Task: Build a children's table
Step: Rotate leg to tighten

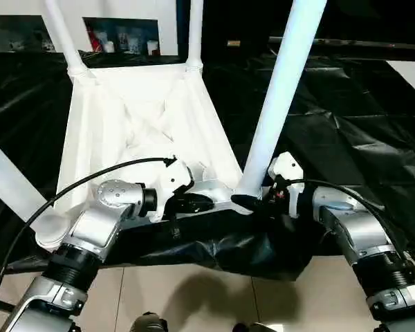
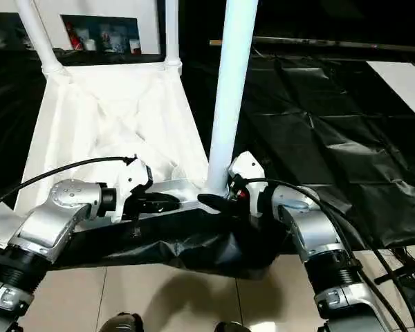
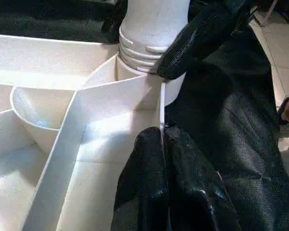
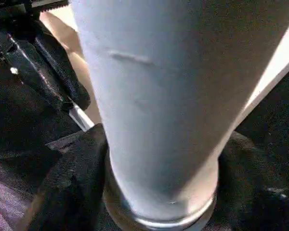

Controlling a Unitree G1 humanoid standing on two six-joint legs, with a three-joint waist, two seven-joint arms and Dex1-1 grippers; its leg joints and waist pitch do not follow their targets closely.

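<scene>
Your white plastic rectangular tabletop (image 1: 135, 121) lies ribbed side up on the counter draped in crinkled black sheeting (image 1: 346, 117), so its round corner sockets face up for the legs. At nine o'clock a smooth white tubular leg (image 1: 10, 183) slants out of the near left socket; two more stand at the far corners. Your left claw (image 1: 194, 203) is clenched, its textured black fingers (image 3: 159, 183) pressed together on the thin near rim, probably steadying the top. At three o'clock of it, the near right white tubular leg (image 1: 280, 97) stands in its ribbed collar; your right claw (image 1: 252, 203) straddles that base, jaws apart either side, though I can't tell whether they are gripping it.
</scene>
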